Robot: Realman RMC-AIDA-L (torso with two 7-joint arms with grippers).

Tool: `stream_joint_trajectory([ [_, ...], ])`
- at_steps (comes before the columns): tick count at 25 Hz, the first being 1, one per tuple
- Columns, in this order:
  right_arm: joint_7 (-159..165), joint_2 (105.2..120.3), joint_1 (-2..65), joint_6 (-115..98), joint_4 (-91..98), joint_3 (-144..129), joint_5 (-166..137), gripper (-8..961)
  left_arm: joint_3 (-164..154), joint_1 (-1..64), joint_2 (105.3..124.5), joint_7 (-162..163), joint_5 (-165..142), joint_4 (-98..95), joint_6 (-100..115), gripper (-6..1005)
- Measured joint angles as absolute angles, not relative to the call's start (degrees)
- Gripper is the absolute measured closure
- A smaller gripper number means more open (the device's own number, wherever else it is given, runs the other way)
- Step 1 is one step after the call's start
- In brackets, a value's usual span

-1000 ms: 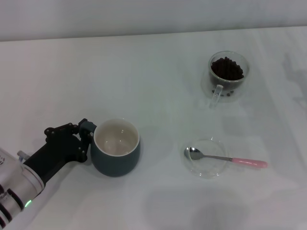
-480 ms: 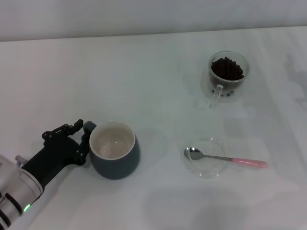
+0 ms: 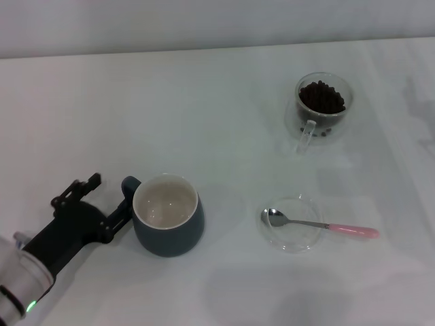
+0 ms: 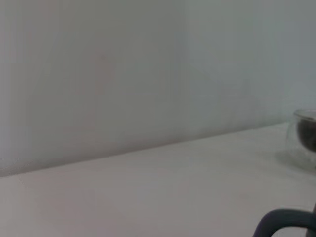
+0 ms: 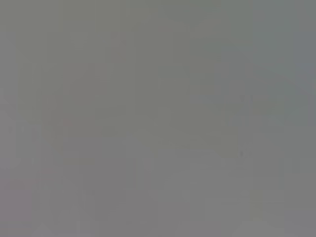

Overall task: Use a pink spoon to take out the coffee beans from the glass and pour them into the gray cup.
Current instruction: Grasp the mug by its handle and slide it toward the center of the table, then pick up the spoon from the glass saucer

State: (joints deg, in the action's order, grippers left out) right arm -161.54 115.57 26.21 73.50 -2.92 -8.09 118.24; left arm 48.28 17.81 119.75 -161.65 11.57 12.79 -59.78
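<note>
Change: since the two earlier head views the gray cup [image 3: 167,214] has slid a little and turned, and the left gripper [image 3: 102,204] has spread and let go of the handle.
Left gripper: released, fingers apart; one finger lies just beside the cup's handle, the other is off to the outer side. Nothing held.
Right gripper: not in sight in any view; the right wrist view gives no detail.
Gray cup: upright near the robot's left, cream inside bare, no beans in it.
Glass [image 3: 321,105]: far right of the table [image 3: 204,122], upright, handle turned toward the robot, coffee beans [image 3: 322,96] heaped to near the rim.
Pink spoon [image 3: 319,225]: bowl resting in a clear dish [image 3: 292,224], pink handle overhanging the rim to the right, well apart from both cups.
Handling: spoon likely light, stiff and thin; the overhanging pink end looks the best place to pinch, since it is clear of the dish. Metal neck may be slippery. Dish and glass are fragile and may skid if nudged.
Beans: loose and round, liable to roll off a shallow spoon.
</note>
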Motion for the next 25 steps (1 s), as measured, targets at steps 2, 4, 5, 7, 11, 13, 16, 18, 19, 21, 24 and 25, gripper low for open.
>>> stream_joint_trajectory([
  [2,-161.54,115.57,26.22,74.02,-2.96,-8.09,118.24,274,48.51,16.95,119.69,-161.78,12.01,12.88,-60.09,303],
  [4,-161.54,115.57,26.18,74.49,-3.04,-8.09,118.25,274,48.6,16.15,119.59,-161.81,13.0,12.89,-60.16,268],
  [5,-161.54,115.57,26.15,74.58,-3.08,-8.09,118.25,274,48.6,15.71,119.56,-161.81,13.66,12.85,-60.19,250],
  [7,-161.54,115.57,26.15,74.68,-3.19,-8.09,118.27,274,48.6,14.76,119.51,-161.83,14.86,12.71,-60.61,214],
  [11,-160.21,115.6,25.87,74.71,-3.29,-8.09,118.33,274,48.6,12.72,119.41,-161.84,17.57,12.08,-64.58,143],
  [13,-157.68,115.6,25.35,74.72,-3.13,-8.07,118.34,274,48.61,11.62,119.37,-161.85,19.97,11.39,-67.56,131],
  [16,-151.98,115.48,24.3,74.82,-2.9,-7.77,118.37,274,48.6,9.68,119.36,-161.83,25.16,10.66,-71.92,114],
  [18,-147.4,115.41,23.21,74.97,-2.87,-7.63,118.36,274,48.61,8.59,119.35,-161.83,29.35,10.31,-74.53,114],
  [19,-144.2,115.35,22.43,75.16,-2.75,-7.65,118.27,274,48.6,8.34,119.36,-161.83,30.76,10.08,-75.4,115],
  [21,-138.84,115.25,20.93,75.34,-2.42,-7.91,117.82,274,48.6,8.26,119.36,-161.82,34.22,9.59,-76.58,115],
  [24,-131.59,115.03,18.77,75.44,-2.08,-8.61,116.44,274,48.61,8.78,119.35,-161.65,39.5,9.43,-76.64,115],
  [25,-129.73,114.94,18.14,75.59,-2.08,-9.06,115.96,275,48.61,9.11,119.35,-161.62,40.99,9.41,-76.44,116],
])
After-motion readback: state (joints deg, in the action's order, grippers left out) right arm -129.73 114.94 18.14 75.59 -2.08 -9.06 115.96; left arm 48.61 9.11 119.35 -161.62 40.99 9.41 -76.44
